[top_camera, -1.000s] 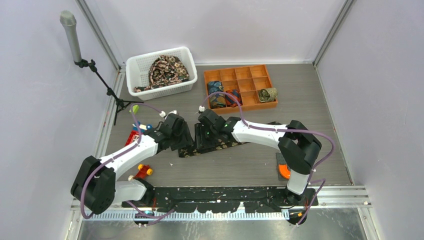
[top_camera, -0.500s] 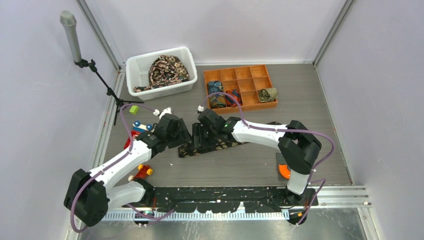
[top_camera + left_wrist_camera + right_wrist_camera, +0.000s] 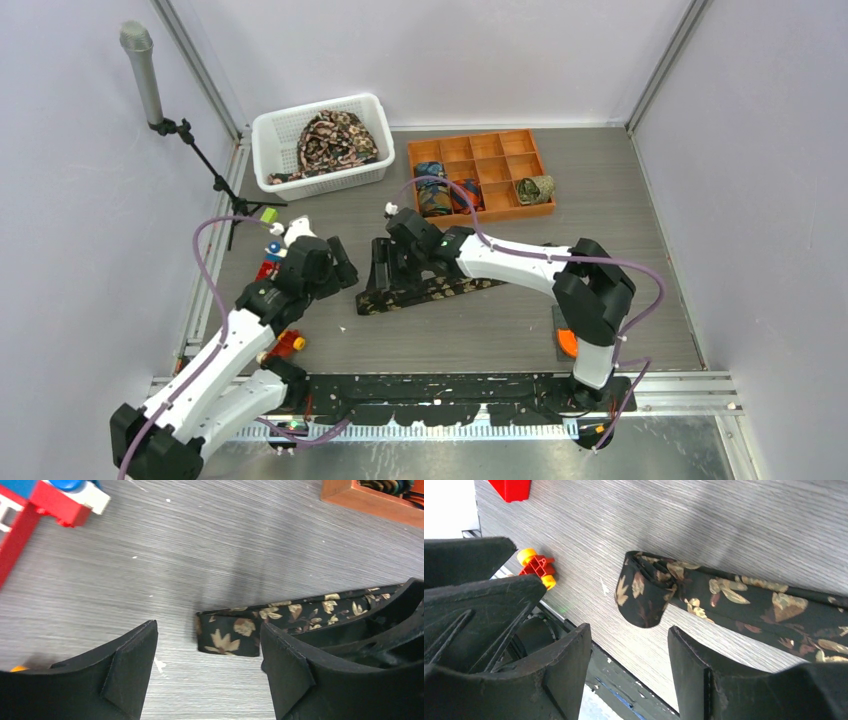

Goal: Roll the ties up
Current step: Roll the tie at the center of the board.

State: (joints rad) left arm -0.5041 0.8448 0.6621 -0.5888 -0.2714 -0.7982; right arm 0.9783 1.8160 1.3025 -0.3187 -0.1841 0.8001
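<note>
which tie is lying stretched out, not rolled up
The black floral tie on the table; the ties in the orange tray are rolled, the pile in the white basket is heaped.

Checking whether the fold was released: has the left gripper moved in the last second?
Yes. In the top view the left gripper has backed leftward off the tie's end, farther from the fixed orange tray.
</note>
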